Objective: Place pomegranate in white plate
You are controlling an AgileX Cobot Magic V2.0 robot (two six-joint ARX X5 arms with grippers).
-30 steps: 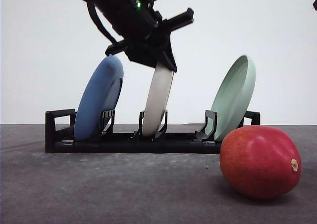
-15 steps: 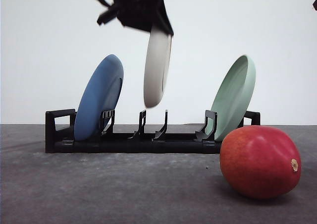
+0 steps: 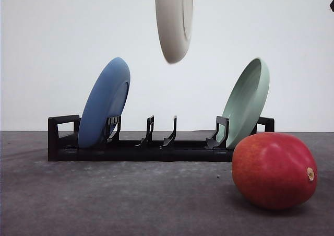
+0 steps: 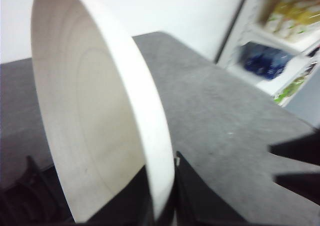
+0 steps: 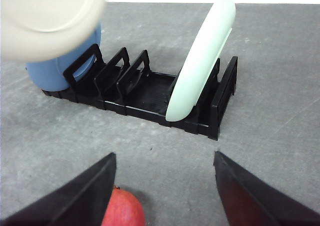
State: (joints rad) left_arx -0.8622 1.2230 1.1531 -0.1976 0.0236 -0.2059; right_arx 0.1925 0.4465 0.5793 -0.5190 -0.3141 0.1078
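White plate [image 3: 174, 20] held on edge above rack [image 3: 156, 142], left gripper [image 4: 162, 206] clamped on its rim, to be laid flat; right gripper [image 5: 162, 196] apart over pomegranate [image 3: 274, 170] on table nr green plate [image 3: 246, 101].

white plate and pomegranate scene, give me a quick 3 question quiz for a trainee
1. True or false: the white plate sits in the middle slot of the black rack.
2. Which plate stands nearest the pomegranate? A) blue plate B) pale green plate C) white plate
3. Fill in: the left end effector is shut on the ____.

Key:
1. False; it hangs in the air above the rack, held on edge.
2. B
3. White plate; the right end effector is open above the pomegranate.
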